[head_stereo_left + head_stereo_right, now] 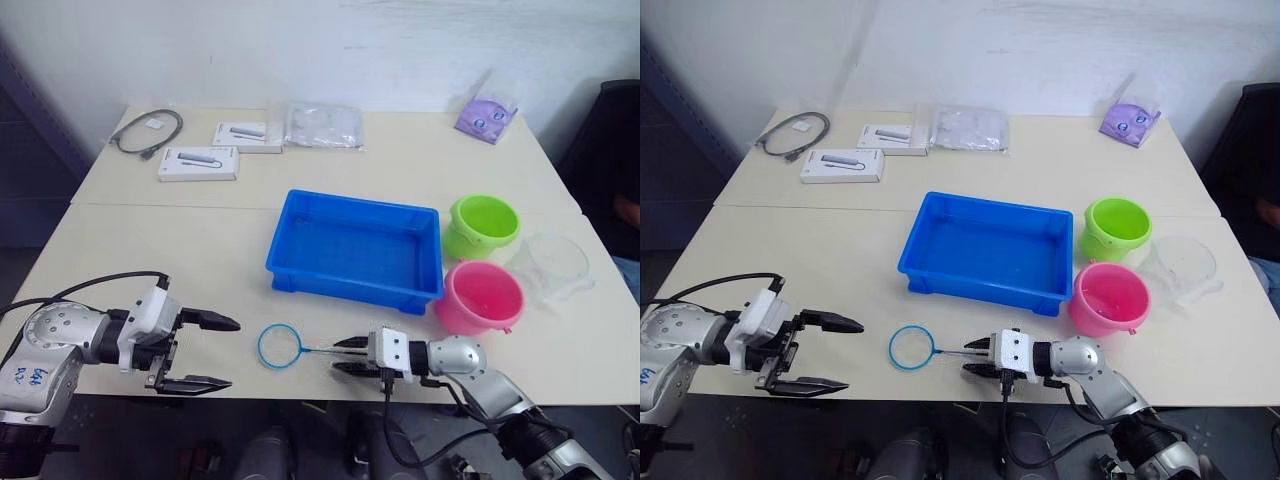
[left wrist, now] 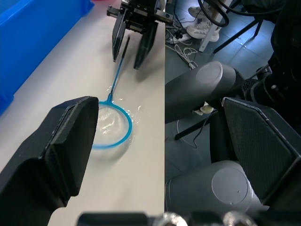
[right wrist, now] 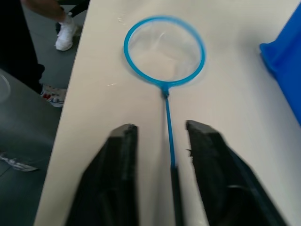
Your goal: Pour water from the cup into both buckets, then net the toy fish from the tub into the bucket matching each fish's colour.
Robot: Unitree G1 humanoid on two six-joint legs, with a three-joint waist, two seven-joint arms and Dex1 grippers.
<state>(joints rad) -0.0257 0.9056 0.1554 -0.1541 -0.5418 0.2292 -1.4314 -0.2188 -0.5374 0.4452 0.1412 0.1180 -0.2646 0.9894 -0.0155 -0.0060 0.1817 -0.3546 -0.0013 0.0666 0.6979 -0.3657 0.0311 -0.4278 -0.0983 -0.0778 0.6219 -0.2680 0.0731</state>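
— Black right gripper point(image 3: 157, 176), spread, straddling the net point(image 3: 164, 52) handle without pinching yet. Why so low?

— Lying flat on the surface point(image 1: 200, 250), that handle; probably lined up for a grasp.

— And the left gripper point(image 1: 200, 352)?

— Wide apart, empty, off the near edge. Blue tub point(image 1: 357, 250) beyond the hoop; green bucket point(image 1: 483, 225), pink bucket point(image 1: 482, 296) and clear cup point(image 1: 551, 266) grouped just right of it.

buckets point(image 1: 484, 224): 2 | tub point(image 1: 355, 250): 1 | net point(image 1: 280, 346): 1 | cup point(image 1: 550, 266): 1 | white boxes point(image 1: 199, 163): 2
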